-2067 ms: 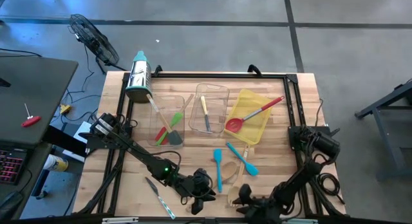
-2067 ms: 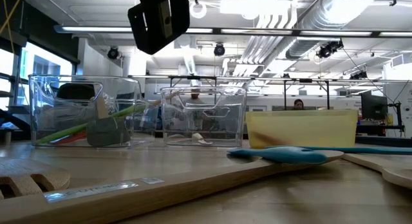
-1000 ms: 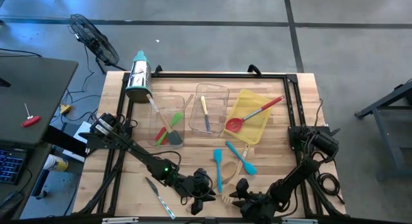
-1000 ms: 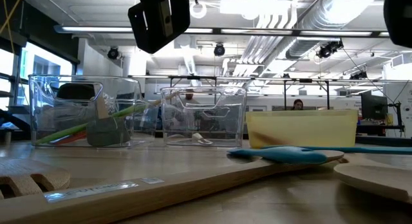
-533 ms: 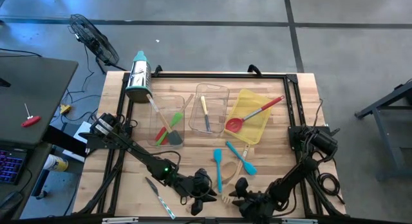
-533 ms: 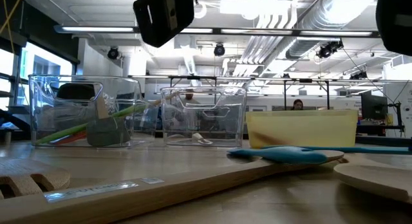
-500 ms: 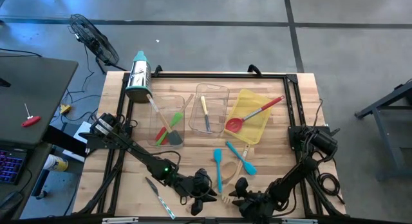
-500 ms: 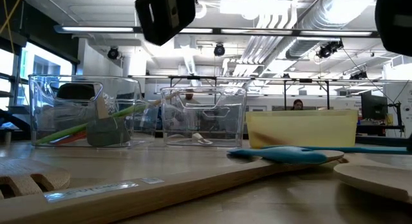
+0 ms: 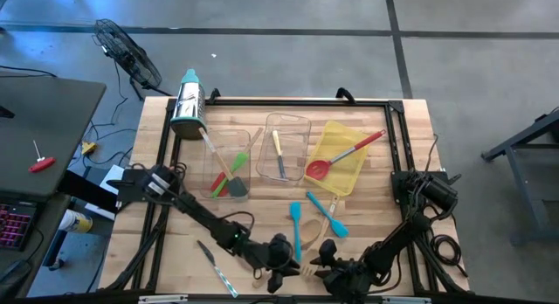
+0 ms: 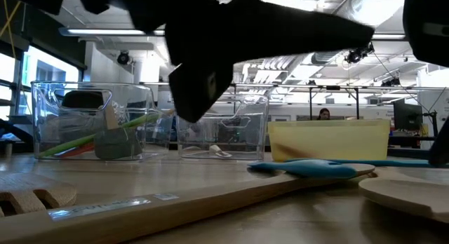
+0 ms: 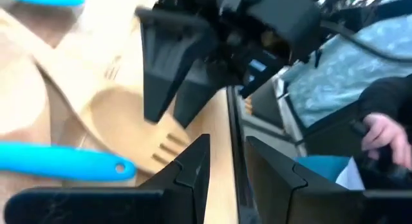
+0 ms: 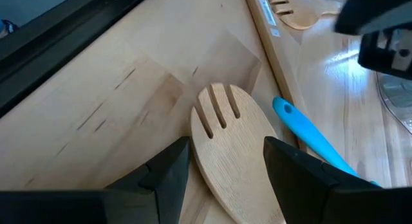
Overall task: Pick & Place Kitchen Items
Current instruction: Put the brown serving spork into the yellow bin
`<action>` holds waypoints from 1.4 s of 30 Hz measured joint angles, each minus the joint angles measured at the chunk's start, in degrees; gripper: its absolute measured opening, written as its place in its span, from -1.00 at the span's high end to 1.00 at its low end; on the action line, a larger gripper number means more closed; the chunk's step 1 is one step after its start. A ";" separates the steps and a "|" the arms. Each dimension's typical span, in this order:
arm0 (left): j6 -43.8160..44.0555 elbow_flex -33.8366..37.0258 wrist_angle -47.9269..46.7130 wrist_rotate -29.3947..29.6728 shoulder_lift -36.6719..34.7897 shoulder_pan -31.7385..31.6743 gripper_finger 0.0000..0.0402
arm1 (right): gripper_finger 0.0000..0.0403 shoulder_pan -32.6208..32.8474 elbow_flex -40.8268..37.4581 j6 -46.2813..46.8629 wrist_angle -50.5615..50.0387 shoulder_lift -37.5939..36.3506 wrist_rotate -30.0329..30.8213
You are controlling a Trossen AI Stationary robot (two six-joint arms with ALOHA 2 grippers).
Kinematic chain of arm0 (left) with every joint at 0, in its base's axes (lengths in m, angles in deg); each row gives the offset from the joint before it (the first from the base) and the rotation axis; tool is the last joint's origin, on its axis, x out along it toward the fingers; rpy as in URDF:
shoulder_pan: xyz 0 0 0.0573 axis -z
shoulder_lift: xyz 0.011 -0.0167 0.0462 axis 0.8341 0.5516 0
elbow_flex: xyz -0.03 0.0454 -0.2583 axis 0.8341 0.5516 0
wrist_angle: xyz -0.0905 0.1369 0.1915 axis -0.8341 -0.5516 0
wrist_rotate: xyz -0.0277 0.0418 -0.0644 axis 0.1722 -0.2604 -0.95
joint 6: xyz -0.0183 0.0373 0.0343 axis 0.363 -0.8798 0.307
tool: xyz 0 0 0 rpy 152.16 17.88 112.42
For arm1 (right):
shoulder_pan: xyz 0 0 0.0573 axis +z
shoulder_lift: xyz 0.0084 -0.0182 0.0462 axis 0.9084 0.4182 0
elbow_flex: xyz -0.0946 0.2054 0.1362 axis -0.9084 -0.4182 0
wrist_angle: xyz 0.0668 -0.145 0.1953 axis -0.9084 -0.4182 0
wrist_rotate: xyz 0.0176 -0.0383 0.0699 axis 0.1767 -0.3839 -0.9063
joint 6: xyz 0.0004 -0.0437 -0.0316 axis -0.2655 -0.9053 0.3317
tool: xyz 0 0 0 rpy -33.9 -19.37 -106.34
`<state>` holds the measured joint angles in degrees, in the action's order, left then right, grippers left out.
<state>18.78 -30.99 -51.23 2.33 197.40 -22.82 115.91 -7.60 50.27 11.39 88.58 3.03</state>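
A wooden fork (image 12: 228, 143) lies flat on the table near its near edge, its tines toward the left arm; it also shows in the high view (image 9: 307, 269). My right gripper (image 12: 228, 185) is open, with a finger on either side of the fork's head; I cannot tell whether it touches. My left gripper (image 9: 286, 262) is open and empty just left of the fork, facing my right gripper (image 9: 319, 267). In the left wrist view the left gripper (image 11: 226, 169) hovers near the fork (image 11: 125, 124). Two teal spatulas (image 9: 297, 227) (image 9: 330, 217) lie just beyond.
A small knife (image 9: 215, 263) lies near the front left. Two clear bins (image 9: 229, 140) (image 9: 301, 122) and a yellow bin (image 9: 345, 131) holding a red spoon (image 9: 342, 155) stand mid-table. A steel cylinder (image 9: 188, 103) lies at the far left. A person's hand (image 11: 386, 130) shows beyond the near edge.
My left arm has reached toward the table's right, bringing its gripper closer to the wooden fork and my right gripper; in the low view it now fills the upper middle.
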 joint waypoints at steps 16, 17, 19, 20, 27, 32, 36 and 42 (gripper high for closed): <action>9.60 0.00 -12.32 -0.37 0.00 0.06 0.53 | 0.04 -0.11 0.00 0.00 -0.01 0.00 0.02; 9.61 0.00 -12.34 -0.26 0.00 0.06 0.53 | 0.04 -0.11 0.00 0.00 -0.01 0.00 0.02; 9.62 -0.13 -12.65 -0.23 0.00 0.05 0.53 | 0.04 -0.13 0.00 -0.02 -0.01 0.00 0.02; 9.62 -0.64 -13.82 -0.22 0.00 0.04 0.53 | 0.04 -0.15 0.00 -0.02 -0.01 0.00 0.02; 9.19 -7.13 -25.77 0.02 1.19 0.06 0.53 | 0.04 -0.58 -0.03 -0.30 0.19 0.00 -0.05; 10.33 -9.96 -30.19 -0.33 3.37 -0.40 0.53 | 0.04 -0.81 -0.09 -0.29 0.45 0.00 -0.20; 13.02 -10.48 -29.15 -0.54 4.90 -1.13 0.53 | 0.04 -0.83 -0.09 -0.31 0.49 0.00 -0.24; 12.56 -10.51 -26.25 -1.46 6.14 -2.20 0.53 | 0.04 -0.83 -0.09 -0.31 0.51 0.00 -0.26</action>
<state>31.34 -41.51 -77.48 0.86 203.54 -25.03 115.08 -7.69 49.96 11.90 88.58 2.76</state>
